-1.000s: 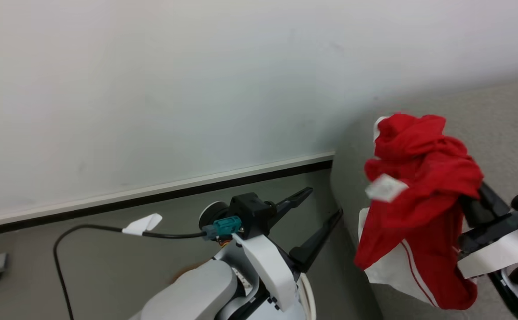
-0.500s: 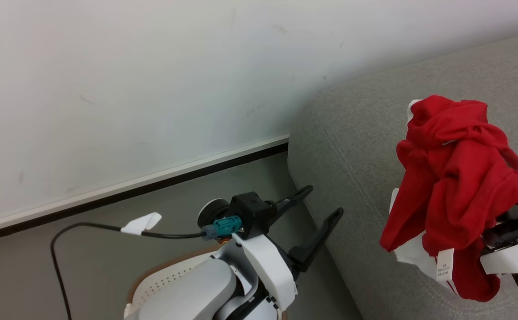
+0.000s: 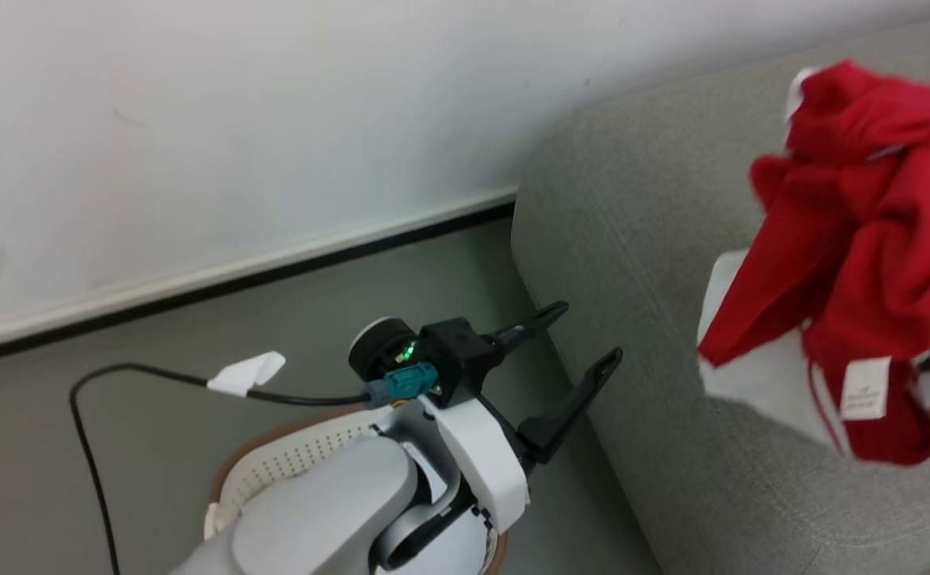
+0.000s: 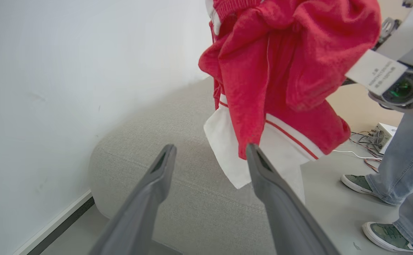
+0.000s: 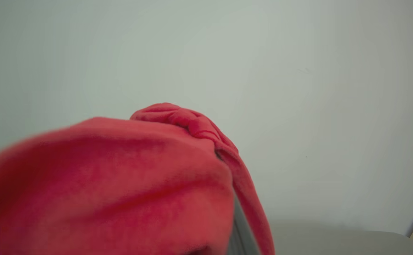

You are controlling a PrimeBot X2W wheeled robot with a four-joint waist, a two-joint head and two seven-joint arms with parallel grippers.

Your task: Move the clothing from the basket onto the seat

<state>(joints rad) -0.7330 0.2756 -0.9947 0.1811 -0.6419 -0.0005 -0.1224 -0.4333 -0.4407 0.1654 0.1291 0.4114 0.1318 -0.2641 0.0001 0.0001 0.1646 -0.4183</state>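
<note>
Left jaws spread wide on the outstretched arm (image 3: 321, 511); right jaws closed tight

1. My left forearm (image 3: 321, 511): pale grey shell, white wrist bracket (image 3: 480, 459).
2. A teal connector (image 3: 410, 380) takes a black cable (image 3: 313, 397) with a white tag (image 3: 245, 374).
3. My left gripper (image 3: 587, 331) has two long dark fingers (image 3: 579, 399).

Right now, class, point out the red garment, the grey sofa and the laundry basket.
red garment (image 3: 880, 239): head view, bunched red folds.
grey sofa (image 3: 632, 263): head view, bare rounded corner.
laundry basket (image 3: 297, 459): head view, perforated cream wall.
</note>
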